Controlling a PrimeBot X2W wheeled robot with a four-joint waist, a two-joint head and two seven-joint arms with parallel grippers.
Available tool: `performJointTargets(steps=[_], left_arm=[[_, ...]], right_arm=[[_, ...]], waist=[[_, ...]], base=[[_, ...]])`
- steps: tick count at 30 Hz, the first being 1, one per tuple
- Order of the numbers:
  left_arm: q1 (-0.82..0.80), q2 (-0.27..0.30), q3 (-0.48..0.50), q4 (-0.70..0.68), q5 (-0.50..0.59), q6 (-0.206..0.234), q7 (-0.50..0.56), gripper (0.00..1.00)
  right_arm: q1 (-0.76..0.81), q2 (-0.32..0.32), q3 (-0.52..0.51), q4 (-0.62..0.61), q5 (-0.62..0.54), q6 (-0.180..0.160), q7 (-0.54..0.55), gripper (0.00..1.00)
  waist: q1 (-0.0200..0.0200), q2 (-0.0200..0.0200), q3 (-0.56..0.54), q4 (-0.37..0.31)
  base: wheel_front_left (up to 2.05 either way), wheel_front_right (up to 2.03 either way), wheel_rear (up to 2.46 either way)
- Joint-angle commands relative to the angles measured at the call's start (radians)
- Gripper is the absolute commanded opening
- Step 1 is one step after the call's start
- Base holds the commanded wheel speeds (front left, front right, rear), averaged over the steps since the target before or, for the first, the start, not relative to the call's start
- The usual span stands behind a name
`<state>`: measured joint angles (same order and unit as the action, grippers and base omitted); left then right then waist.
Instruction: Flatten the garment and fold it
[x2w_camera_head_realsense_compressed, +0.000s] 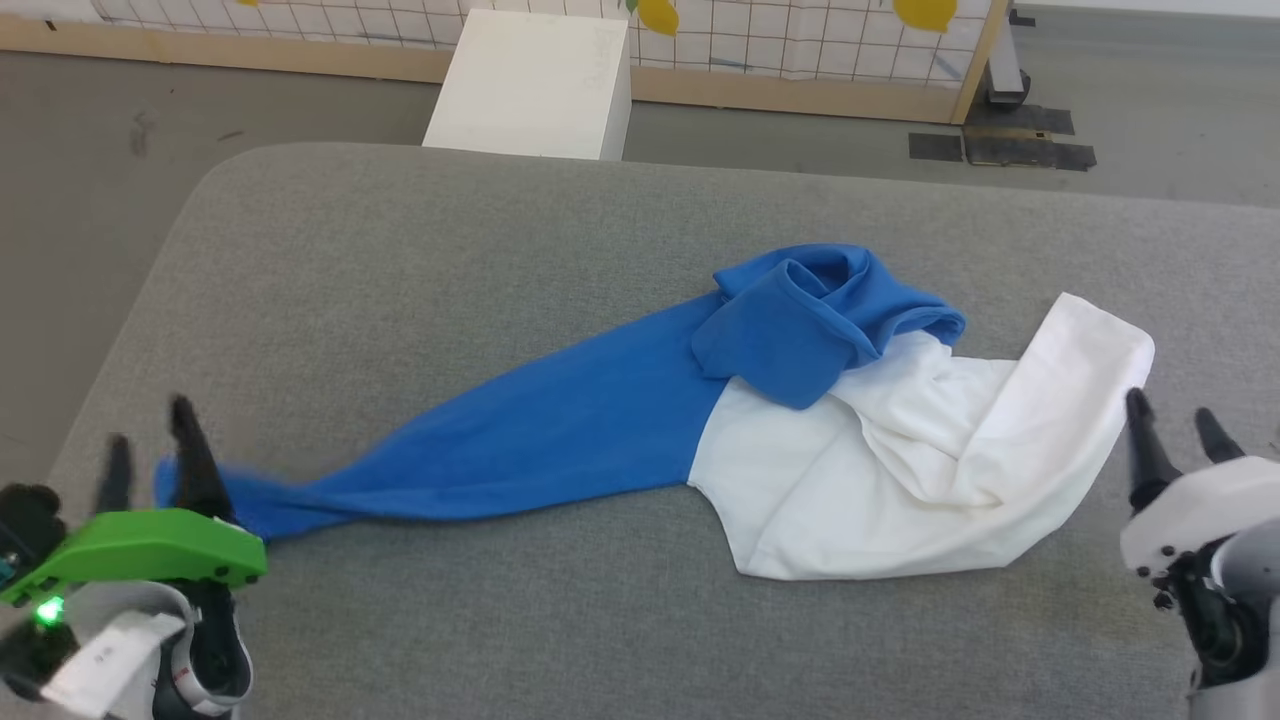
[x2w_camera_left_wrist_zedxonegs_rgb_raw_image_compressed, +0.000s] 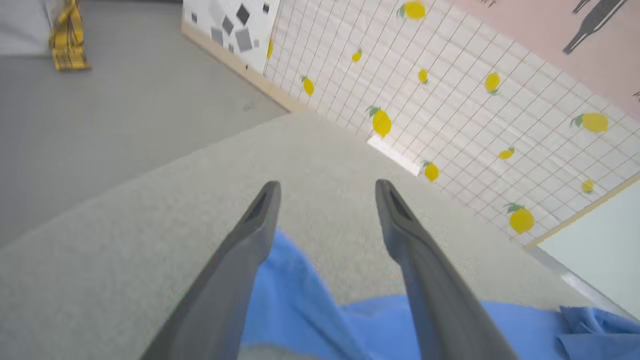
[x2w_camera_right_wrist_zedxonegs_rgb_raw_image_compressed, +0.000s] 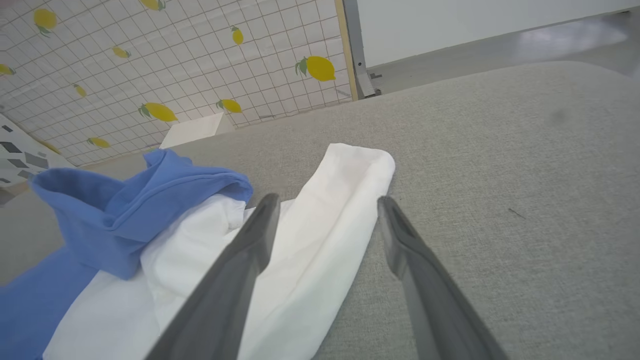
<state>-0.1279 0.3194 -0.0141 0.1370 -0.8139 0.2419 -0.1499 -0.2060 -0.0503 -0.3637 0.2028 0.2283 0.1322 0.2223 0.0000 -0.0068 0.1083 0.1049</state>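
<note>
The garment (x2w_camera_head_realsense_compressed: 880, 470) lies crumpled on the grey padded table (x2w_camera_head_realsense_compressed: 420, 260): a white body bunched at the right, a blue sleeve heaped on top, and another blue sleeve (x2w_camera_head_realsense_compressed: 520, 430) stretched out to the lower left. My left gripper (x2w_camera_head_realsense_compressed: 145, 430) stands open over that sleeve's end (x2w_camera_left_wrist_zedxonegs_rgb_raw_image_compressed: 300, 310), with its fingers apart and nothing pinched. At the white hem's right edge (x2w_camera_right_wrist_zedxonegs_rgb_raw_image_compressed: 345, 200), my right gripper (x2w_camera_head_realsense_compressed: 1170, 425) is open; one finger lies over the white cloth and the other over bare table.
A white box (x2w_camera_head_realsense_compressed: 535, 85) stands on the floor beyond the table's far edge. Behind it runs a lemon-patterned grid wall (x2w_camera_head_realsense_compressed: 800, 40) with a wooden base. Grey floor lies left of the table's rounded corner (x2w_camera_head_realsense_compressed: 215, 175).
</note>
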Motion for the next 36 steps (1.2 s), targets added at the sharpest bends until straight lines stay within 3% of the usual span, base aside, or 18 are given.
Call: performJointTargets(steps=[1, 5, 10, 14, 27, 28, 29, 36], left_arm=[[-0.016, 0.005, -0.001, -0.017, 0.047, -0.012, -0.061, 1.0], [0.003, -0.005, -0.008, -0.057, 0.177, -0.039, -0.109, 1.0], [0.028, -0.08, -0.004, -0.101, 0.309, -0.08, -0.111, 1.0], [0.026, -0.141, 0.007, -0.105, 0.355, -0.105, -0.112, 1.0], [-0.021, -0.236, 0.063, -0.075, 0.431, -0.191, -0.112, 1.0], [-0.022, -0.24, 0.066, -0.073, 0.434, -0.196, -0.112, 1.0], [-0.027, -0.248, 0.078, -0.071, 0.442, -0.204, -0.112, 1.0], [-0.033, -0.259, 0.09, -0.068, 0.46, -0.22, -0.112, 1.0]], right_arm=[[-0.022, 0.0, 0.021, -0.01, -0.016, -0.002, 0.021, 1.0], [-0.07, 0.0, 0.11, -0.023, -0.071, -0.002, 0.127, 1.0], [-0.148, 0.0, 0.258, -0.007, -0.181, -0.002, 0.298, 1.0], [-0.218, 0.0, 0.341, 0.057, -0.275, -0.002, 0.393, 1.0], [-0.328, 0.0, 0.318, 0.256, -0.397, -0.002, 0.418, 1.0], [-0.332, 0.0, 0.313, 0.263, -0.388, -0.002, 0.412, 0.92], [-0.345, 0.0, 0.307, 0.268, -0.364, -0.002, 0.383, 0.0], [-0.362, 0.0, 0.206, 0.182, -0.275, -0.002, 0.313, 0.0]], waist=[[0.0, 0.0068, 0.002, 0.0], [0.0, 0.0068, 0.016, -0.003], [0.0, 0.0068, 0.044, 0.016], [0.0, 0.0068, 0.076, 0.041], [0.0, 0.0068, 0.135, 0.097], [0.0, 0.0068, 0.137, 0.097], [0.0, 0.0068, 0.14, 0.089], [0.0, 0.0068, 0.126, 0.053]], base=[[0.0, 0.0, 0.0], [0.0, 0.0, 0.0], [0.0, 0.0, 0.0], [0.0, 0.0, 0.0], [0.0, 0.0, 0.0], [0.0, 0.0, 0.0], [0.0, 0.0, 0.0], [0.0, 0.0, 0.0]])
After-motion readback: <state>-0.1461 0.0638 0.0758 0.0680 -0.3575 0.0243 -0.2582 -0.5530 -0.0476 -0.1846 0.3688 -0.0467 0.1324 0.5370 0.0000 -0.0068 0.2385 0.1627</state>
